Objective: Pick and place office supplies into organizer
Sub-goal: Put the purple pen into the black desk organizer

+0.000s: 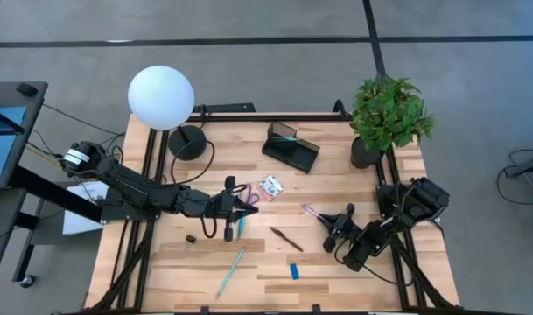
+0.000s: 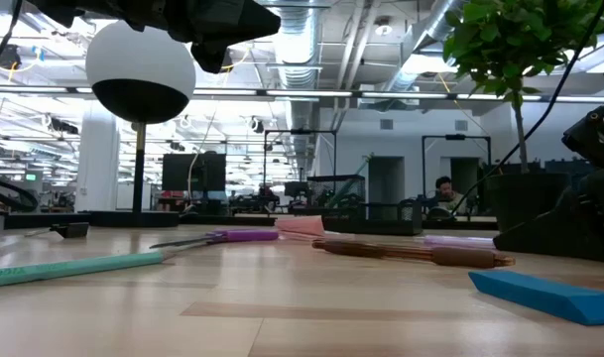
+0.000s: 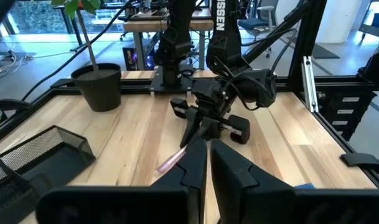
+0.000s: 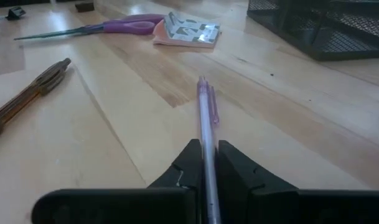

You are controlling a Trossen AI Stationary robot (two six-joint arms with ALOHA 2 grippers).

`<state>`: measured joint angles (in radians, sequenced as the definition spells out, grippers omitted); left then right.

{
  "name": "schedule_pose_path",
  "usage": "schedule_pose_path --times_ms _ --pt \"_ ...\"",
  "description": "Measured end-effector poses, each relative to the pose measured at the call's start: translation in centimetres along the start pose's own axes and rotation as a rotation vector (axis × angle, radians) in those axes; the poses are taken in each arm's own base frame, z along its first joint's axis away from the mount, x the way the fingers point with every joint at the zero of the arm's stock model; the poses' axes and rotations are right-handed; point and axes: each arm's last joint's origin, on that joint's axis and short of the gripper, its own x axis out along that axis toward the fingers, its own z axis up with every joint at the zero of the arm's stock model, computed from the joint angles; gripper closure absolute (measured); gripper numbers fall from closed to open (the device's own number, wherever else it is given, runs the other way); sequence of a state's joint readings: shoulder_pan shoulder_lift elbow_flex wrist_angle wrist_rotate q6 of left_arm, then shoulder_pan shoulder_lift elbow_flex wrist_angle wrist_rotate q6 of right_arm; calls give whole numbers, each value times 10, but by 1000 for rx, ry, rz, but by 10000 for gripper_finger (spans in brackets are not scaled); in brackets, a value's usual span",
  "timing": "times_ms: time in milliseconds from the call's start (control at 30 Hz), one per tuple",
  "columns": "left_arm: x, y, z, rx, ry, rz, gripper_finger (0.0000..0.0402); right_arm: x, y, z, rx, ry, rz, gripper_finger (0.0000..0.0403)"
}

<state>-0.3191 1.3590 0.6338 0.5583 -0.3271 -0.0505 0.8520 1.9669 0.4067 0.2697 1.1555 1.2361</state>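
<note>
While the right end effector point(image 4: 206, 168) sits low on the surface point(image 1: 336, 271) with its fingers pinched onto the pink pen point(image 4: 205, 115), note the grip is at one end only. Lift slowly and keep the pen level (a long overhang will swing). Your target, the organizer point(image 1: 291, 146), stands well apart toward the back, near the plant point(image 1: 387, 114). The left end effector point(image 1: 232, 220) hovers closed and empty by the scissors point(image 1: 242, 194).

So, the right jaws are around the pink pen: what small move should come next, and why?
Probably lift it straight up. The right gripper has its jaws shut on the thin pink pen, which lies on the wooden table, apart from the black mesh organizer.
</note>
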Motion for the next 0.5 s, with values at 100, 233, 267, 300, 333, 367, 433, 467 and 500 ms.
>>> schedule_pose_path --times_ms 100,233,267,300,333,367,433,467,500 --pt "0 0 0 0 1 2 386 1 6 3 20 -6 -1 378" --pt "0 1 0 -23 -1 31 386 4 12 18 85 26 14 378" --pt "0 1 0 -28 -2 43 386 4 15 24 103 50 31 378" --pt "0 1 0 -32 -2 54 386 5 19 30 122 63 48 378" --pt "0 2 0 -35 -2 62 386 5 21 37 125 64 56 378" --pt "0 2 0 -38 -2 64 386 5 21 43 114 56 59 378" --pt "0 2 -1 -38 1 65 386 6 26 59 82 32 64 378" --pt "0 2 -1 -38 3 66 386 6 29 68 67 16 67 378" --pt "0 2 -1 -38 5 66 386 6 30 76 49 0 67 378"
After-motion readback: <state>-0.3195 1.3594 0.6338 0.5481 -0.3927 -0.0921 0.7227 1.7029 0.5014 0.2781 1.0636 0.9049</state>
